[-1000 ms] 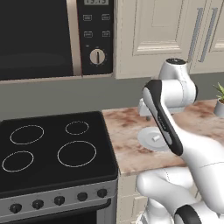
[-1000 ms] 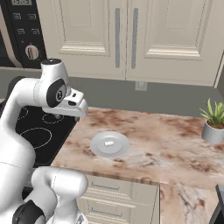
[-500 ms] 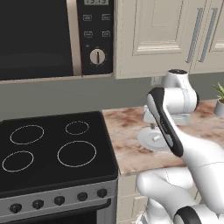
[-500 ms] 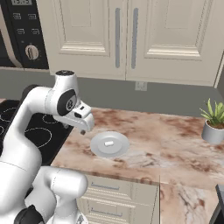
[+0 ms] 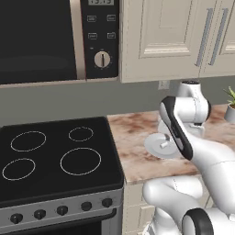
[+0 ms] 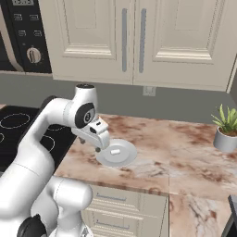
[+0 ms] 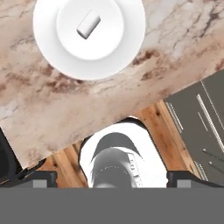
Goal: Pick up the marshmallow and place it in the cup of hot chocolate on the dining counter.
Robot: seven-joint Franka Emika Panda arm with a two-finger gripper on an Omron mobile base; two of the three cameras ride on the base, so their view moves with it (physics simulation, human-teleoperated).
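arm hides plate (image 5: 155, 146) edge, potted plant (image 5: 231, 106) cropped

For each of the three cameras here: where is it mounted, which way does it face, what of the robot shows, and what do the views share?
Left base view: behind the arm on its left, looking forward and down at the stove and counter; the arm rises at lower right.
Right base view: behind on its right, facing counter, cabinets and potted plant; the arm rises at lower left, gripper beside the plate.
Hand view: on the hand, looking straight down at the plate; open finger tips at the bottom.
Shared: all three show the plate with the marshmallow.
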